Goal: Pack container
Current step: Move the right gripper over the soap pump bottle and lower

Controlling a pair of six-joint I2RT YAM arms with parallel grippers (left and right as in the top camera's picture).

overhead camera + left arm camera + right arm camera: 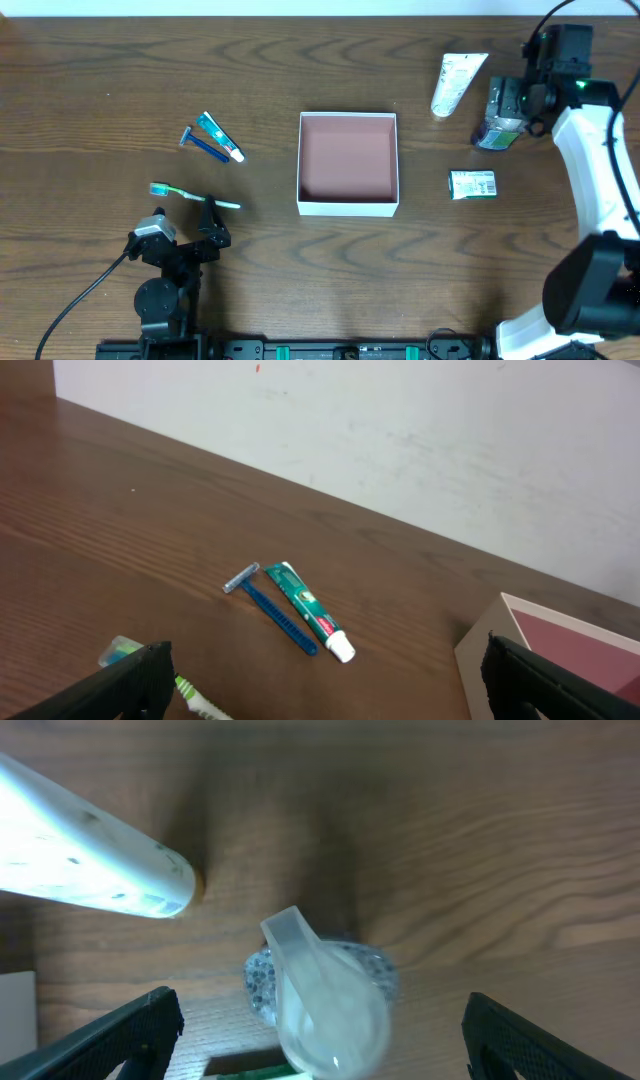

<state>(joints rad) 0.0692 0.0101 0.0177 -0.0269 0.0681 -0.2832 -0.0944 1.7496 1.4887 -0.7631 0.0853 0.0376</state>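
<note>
The container (348, 208), a square white-walled box with a pink-brown inside, sits empty mid-table; its corner shows in the left wrist view (490, 650). My right gripper (520, 100) is open above a small bottle with a clear cap (497, 128), its fingers on either side of the bottle (325, 1000) without touching it. My left gripper (185, 232) is open and empty, just in front of a green toothbrush (195, 194). A green toothpaste tube (218, 137) and a blue razor (203, 145) lie side by side to the container's left.
A white tube (457, 83) lies at the back right, next to the bottle (90, 860). A green-and-white packet (472, 185) lies to the right of the container. The toothpaste (308, 610), razor (275, 610) and toothbrush (195, 700) show in the left wrist view.
</note>
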